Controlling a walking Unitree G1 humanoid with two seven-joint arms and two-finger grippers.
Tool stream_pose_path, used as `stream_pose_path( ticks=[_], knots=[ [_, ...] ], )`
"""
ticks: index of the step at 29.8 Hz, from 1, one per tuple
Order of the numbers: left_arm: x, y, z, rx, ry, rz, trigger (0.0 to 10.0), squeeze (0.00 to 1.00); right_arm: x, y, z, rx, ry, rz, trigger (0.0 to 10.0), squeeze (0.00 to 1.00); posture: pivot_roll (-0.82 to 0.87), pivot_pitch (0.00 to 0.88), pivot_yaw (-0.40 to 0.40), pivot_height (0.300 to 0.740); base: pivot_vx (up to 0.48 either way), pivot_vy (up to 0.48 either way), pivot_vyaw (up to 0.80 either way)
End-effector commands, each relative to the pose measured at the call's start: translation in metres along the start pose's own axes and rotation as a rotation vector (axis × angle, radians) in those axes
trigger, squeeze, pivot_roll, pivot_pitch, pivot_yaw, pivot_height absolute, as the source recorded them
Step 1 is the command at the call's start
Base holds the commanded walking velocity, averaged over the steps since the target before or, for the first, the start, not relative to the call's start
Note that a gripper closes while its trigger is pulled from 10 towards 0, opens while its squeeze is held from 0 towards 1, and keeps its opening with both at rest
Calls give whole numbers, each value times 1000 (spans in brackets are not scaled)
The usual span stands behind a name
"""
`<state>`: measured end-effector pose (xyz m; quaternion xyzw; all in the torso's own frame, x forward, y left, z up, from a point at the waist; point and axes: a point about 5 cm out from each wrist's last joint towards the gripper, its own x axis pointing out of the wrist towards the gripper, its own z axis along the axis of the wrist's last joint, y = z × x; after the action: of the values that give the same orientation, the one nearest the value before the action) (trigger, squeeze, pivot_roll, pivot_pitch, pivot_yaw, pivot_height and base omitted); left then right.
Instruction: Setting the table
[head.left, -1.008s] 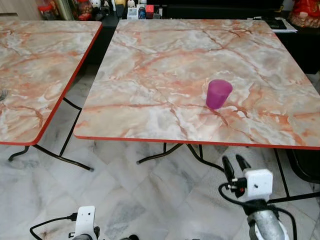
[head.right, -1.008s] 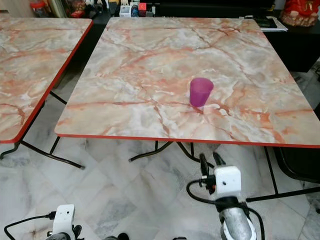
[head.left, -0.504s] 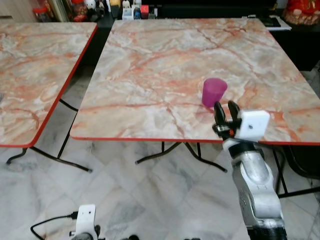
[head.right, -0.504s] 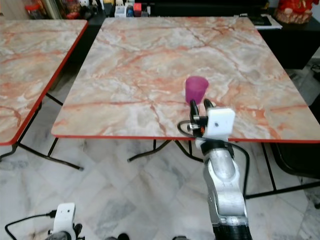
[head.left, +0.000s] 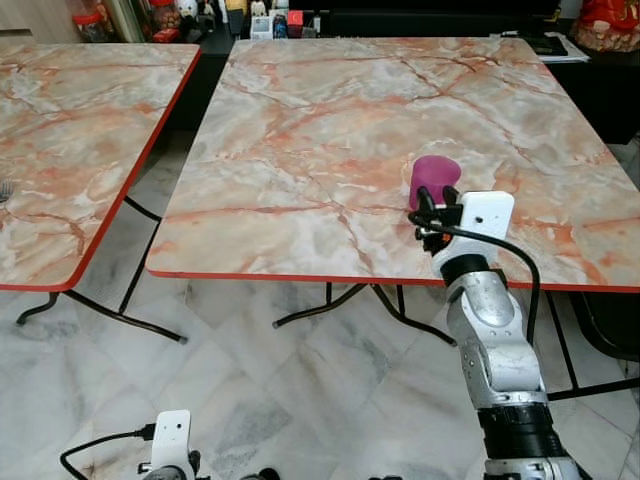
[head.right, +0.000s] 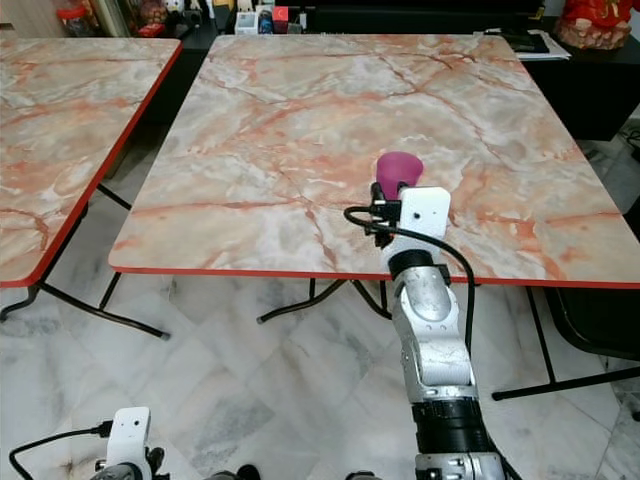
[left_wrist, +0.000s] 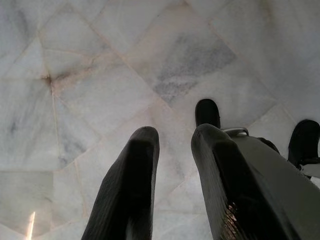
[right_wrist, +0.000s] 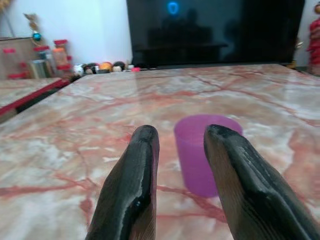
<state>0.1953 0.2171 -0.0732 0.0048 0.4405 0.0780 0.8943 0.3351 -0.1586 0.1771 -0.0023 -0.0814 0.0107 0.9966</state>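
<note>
A purple plastic cup (head.left: 434, 178) stands upright on the marble-patterned table (head.left: 330, 120), near its front right part. My right gripper (head.left: 428, 210) is raised over the table's front edge, just short of the cup's near side. In the right wrist view the cup (right_wrist: 196, 150) stands a little beyond the two black fingertips (right_wrist: 144, 145), slightly off toward one finger. The gripper (right_wrist: 181, 131) is open and holds nothing. My left gripper (left_wrist: 175, 132) hangs low over the floor, open and empty.
A second marble table (head.left: 70, 130) with a red edge stands to the left, with a gap between the two. A fork (head.left: 6, 188) lies at its left side. Small jars and figures (head.left: 200, 12) line the far wall. Metal table legs (head.left: 330, 305) cross underneath.
My right arm has risen from below the table's front edge and reached forward until its fingers are just short of the cup. The cup stayed put.
</note>
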Motion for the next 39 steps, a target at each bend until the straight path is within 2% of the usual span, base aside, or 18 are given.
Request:
stream_pose_path(
  ticks=[1,8,15,19,26,39],
  knots=[
    [-2,3,-11,3,37,16,10000,0,3,-1,1,15,-3,-12,10000,0,-112,151,37,740,0,326,0],
    [-2,4,-10,11,32,21,10000,0,5,-3,2,21,-9,-24,10000,0,-112,149,39,740,0,320,0],
    [-2,3,-8,18,15,19,10000,0,6,-4,3,23,-14,-30,10000,0,-110,147,40,740,0,0,0],
    [-2,3,-8,-5,9,14,10000,0,9,-4,5,37,-21,-42,10000,0,-108,146,42,740,0,0,0],
    [-2,4,-8,7,13,16,10000,0,11,-6,4,39,-9,-53,10000,0,-109,145,43,740,392,0,-549],
    [-2,3,-9,6,17,11,10000,0,12,2,7,10,-33,-10,10000,0,-106,146,41,740,450,0,0]
  ],
)
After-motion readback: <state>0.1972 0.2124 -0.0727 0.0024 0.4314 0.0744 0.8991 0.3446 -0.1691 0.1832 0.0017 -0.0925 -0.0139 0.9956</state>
